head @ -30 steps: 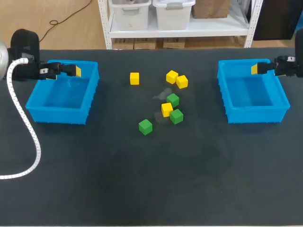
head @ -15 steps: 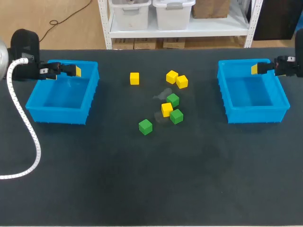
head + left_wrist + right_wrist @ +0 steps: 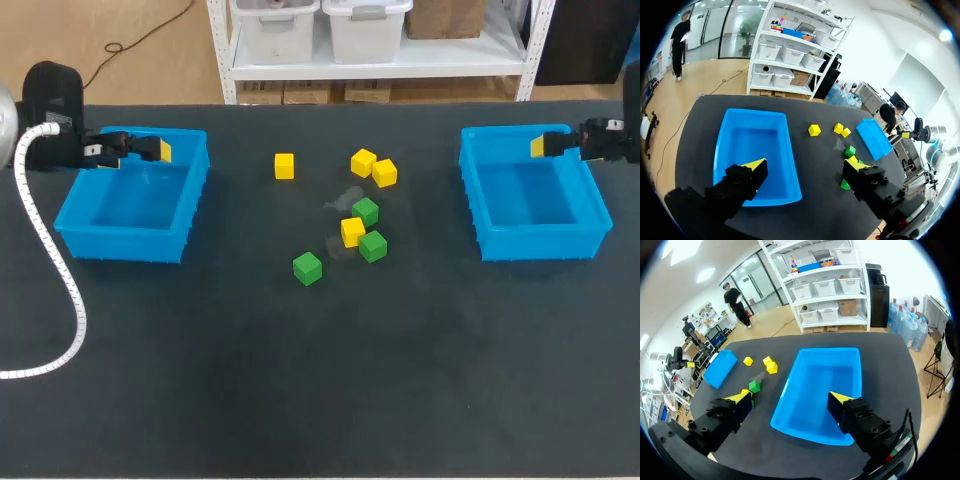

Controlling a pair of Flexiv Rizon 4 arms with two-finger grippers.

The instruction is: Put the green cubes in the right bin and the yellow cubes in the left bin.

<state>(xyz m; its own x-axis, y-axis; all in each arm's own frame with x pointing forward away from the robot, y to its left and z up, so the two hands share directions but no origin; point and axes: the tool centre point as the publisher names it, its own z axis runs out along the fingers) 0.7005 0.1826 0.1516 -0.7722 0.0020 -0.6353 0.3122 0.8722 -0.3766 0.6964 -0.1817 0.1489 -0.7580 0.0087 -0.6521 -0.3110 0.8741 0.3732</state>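
The left gripper [image 3: 805,167] has its fingers spread wide and grips nothing. It hangs above the far part of the left bin [image 3: 752,150], with the bin's blue floor showing under and ahead of the fingers. The right gripper [image 3: 790,397] is spread just as wide, also gripping nothing, and hangs above the far part of the right bin [image 3: 820,390].

The two bins stand well apart, one toward each end of the dark table [image 3: 200,400]. All seven cubes lie on the table between them, well away from both grippers.

The lone yellow cube [image 3: 285,166] lies nearest the left gripper, apart from the others. Farther toward the right bin, the far yellow cube [image 3: 363,162] and the second yellow cube [image 3: 384,173] sit just beside each other. Closer to the robot is a tight group. It holds the upper green cube [image 3: 366,211], the middle yellow cube [image 3: 352,231] just beside it, and the lower green cube [image 3: 373,246] against that one's other side. I cannot tell whether these three touch. The near green cube [image 3: 308,268] lies by itself, closest to the robot and a little toward the left bin.
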